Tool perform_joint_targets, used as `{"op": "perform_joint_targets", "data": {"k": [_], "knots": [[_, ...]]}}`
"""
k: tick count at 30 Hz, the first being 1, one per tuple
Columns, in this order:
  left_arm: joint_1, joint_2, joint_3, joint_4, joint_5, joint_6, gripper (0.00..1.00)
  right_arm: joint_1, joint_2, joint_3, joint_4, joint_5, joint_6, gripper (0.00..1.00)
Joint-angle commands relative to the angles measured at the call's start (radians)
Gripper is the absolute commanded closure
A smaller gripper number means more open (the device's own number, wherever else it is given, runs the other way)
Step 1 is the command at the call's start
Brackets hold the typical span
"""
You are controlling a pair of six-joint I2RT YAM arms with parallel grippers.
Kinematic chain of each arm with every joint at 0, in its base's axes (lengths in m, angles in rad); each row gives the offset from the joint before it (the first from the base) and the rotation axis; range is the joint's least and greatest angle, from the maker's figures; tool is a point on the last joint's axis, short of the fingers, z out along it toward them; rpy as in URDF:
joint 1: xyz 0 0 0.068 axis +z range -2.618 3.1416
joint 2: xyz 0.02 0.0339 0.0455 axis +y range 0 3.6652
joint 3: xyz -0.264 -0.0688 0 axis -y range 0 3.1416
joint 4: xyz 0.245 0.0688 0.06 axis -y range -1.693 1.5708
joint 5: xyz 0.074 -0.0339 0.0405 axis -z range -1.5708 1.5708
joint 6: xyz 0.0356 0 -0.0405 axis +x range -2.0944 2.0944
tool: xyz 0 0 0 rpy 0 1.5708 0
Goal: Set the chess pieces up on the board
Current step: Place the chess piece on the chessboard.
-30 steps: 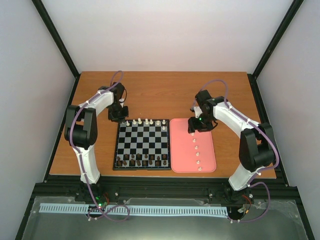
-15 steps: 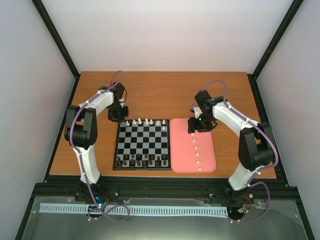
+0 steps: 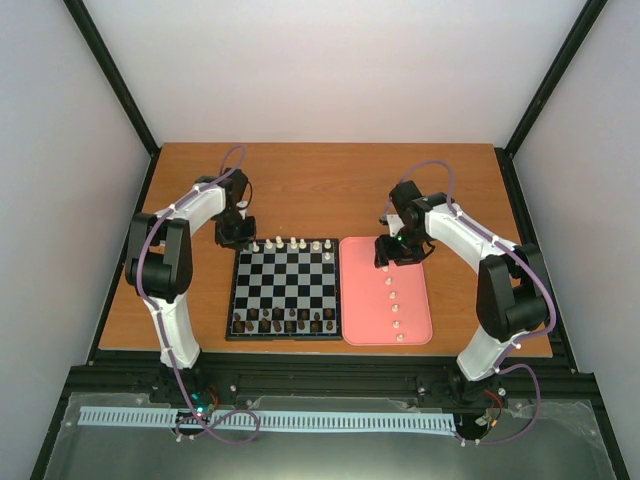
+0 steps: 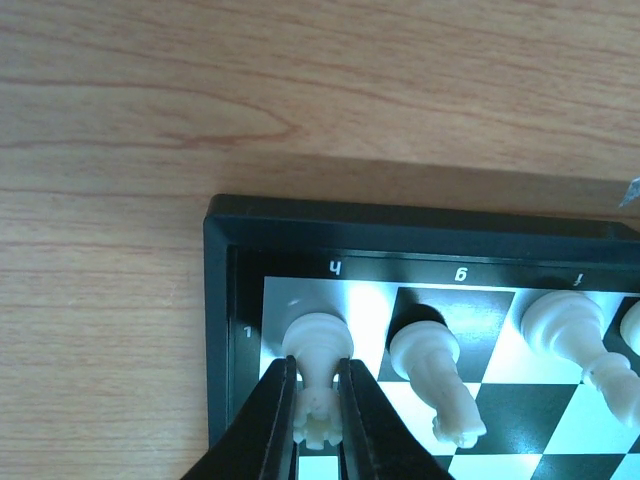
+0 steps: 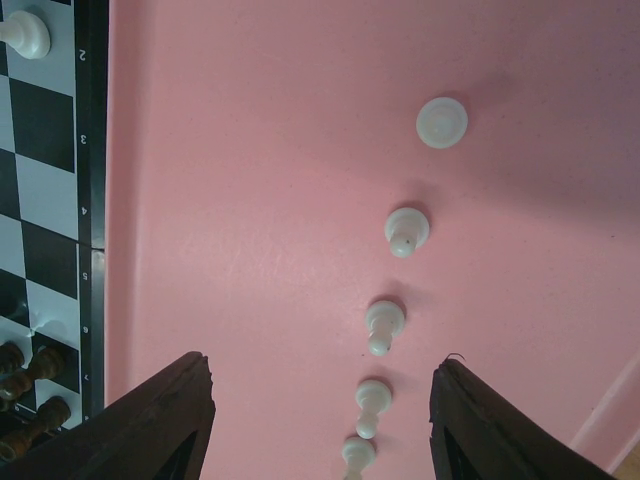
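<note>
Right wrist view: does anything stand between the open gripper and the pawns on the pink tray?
Nothing visible does. The right gripper hangs open over the row of white pawns, with only bare tray around them.

Orange-brown wooden table [image 3: 320,190] — plain white walls [image 3: 330,70] on three sides, black corner posts [image 3: 110,75], soft even light.

The wooden desk [image 3: 320,190] carries the board [image 3: 285,285], with a pink tray [image 3: 365,300] just beside it at 3 o'clock.
</note>
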Motion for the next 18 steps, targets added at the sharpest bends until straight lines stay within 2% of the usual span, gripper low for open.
{"op": "perform_joint_targets", "data": {"k": [1,18], "knots": [[0.002,0.001,-0.018,-0.001,0.016,0.017,0.95,-0.01,0.011,0.014,0.007,-0.007,-0.009,0.4],[-0.005,0.032,0.017,0.001,0.026,0.016,0.89,-0.01,0.009,0.011,0.006,-0.001,-0.012,0.4]]}}
